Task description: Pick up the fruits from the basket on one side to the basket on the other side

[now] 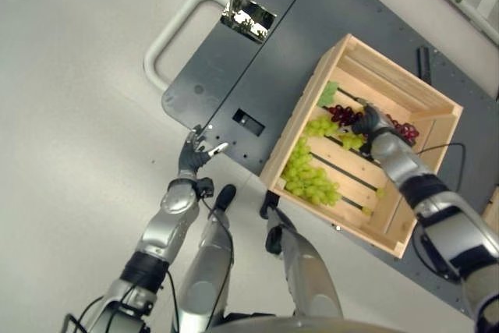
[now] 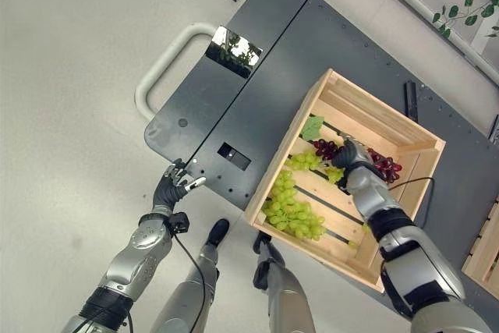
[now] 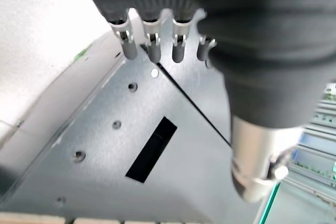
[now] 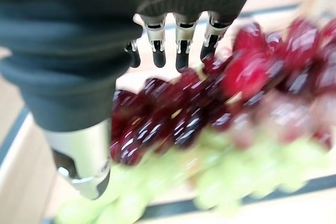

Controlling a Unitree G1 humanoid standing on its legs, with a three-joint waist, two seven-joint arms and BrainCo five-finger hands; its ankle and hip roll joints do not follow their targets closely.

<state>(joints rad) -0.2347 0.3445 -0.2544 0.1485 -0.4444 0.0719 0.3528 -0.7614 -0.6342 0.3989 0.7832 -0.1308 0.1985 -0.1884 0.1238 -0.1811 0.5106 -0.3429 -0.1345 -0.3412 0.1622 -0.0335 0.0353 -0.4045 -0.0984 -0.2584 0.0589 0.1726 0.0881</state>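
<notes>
Three grape bunches, two green and one red, lying together inside the slatted wooden crate (image 1: 405, 91) on the dark grey platform cart (image 2: 257, 107). Right robot hand (image 1: 366, 121) reaching down into the crate, fingers straight and unclenched just above the red grapes, grasping nothing. Left robot hand (image 2: 171, 185) hovering at the cart's near corner, fingers relaxed and empty.
</notes>
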